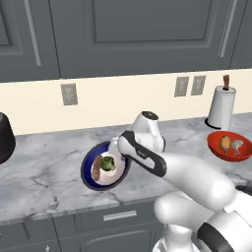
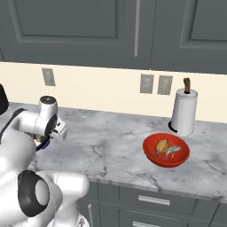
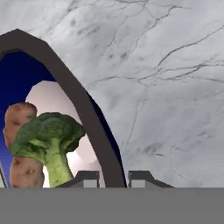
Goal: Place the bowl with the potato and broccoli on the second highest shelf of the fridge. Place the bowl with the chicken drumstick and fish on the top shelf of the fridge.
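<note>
The bowl with the potato and broccoli (image 1: 87,167) is dark blue with a white inside and is held tilted above the marble counter, left of centre. In it lie the brown potato (image 1: 96,171) and the green broccoli (image 1: 107,163). My gripper (image 1: 121,153) is shut on the bowl's right rim. In the hand view the dark rim (image 3: 83,109) runs down between my fingertips (image 3: 114,178), with the broccoli (image 3: 48,135) and potato (image 3: 19,118) just left. At the right, a red bowl (image 1: 216,146) (image 2: 153,157) holds the chicken drumstick (image 2: 161,145) and fish (image 2: 174,150). The fridge shelves are out of view.
A paper towel roll (image 1: 221,107) (image 2: 184,113) stands behind the red bowl. A dark appliance (image 1: 4,138) sits at the far left. Bare marble counter (image 2: 106,142) lies between the two bowls. Grey cabinets hang above; drawers run below the front edge.
</note>
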